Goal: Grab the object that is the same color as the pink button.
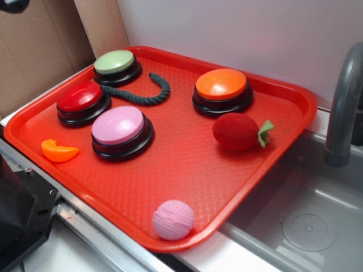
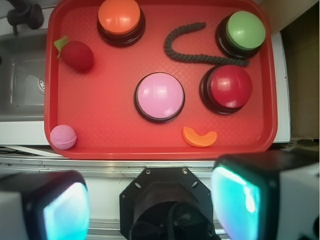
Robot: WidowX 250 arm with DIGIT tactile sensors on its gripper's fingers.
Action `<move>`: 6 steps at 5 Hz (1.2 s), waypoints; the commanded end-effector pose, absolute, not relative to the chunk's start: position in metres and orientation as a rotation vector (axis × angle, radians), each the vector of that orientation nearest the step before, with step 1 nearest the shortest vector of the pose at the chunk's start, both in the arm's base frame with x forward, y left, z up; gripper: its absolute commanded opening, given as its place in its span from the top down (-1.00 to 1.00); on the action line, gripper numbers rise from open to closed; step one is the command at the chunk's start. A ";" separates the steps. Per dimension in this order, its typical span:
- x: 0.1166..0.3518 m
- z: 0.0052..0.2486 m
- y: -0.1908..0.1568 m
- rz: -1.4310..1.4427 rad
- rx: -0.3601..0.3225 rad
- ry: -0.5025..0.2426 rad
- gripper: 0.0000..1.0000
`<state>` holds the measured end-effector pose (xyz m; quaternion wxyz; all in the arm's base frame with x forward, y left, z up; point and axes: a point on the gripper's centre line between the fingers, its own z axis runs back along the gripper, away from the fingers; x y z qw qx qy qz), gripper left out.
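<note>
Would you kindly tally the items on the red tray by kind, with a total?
Push buttons: 4, namely pink button, red, green, orange
Pink knitted ball: 1
Plush strawberry: 1
Orange slice: 1
Green rope: 1
Total: 8

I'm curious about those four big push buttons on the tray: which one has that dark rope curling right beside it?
The green button, at the tray's far corner. The dark green rope curves away from its base. The red button sits close too, but the pink button and orange button stand clear.
</note>
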<state>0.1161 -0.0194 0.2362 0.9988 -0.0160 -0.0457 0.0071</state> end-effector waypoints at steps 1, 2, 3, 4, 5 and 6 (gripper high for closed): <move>0.116 0.236 -0.019 0.014 -0.032 -0.091 -1.00; 0.126 0.227 -0.026 0.041 -0.031 -0.123 -1.00; 0.135 0.214 -0.039 0.093 -0.068 -0.166 -1.00; 0.144 0.197 -0.056 0.100 -0.122 -0.183 -1.00; 0.154 0.172 -0.079 0.069 -0.182 -0.161 -1.00; 0.157 0.151 -0.097 0.055 -0.250 -0.176 -1.00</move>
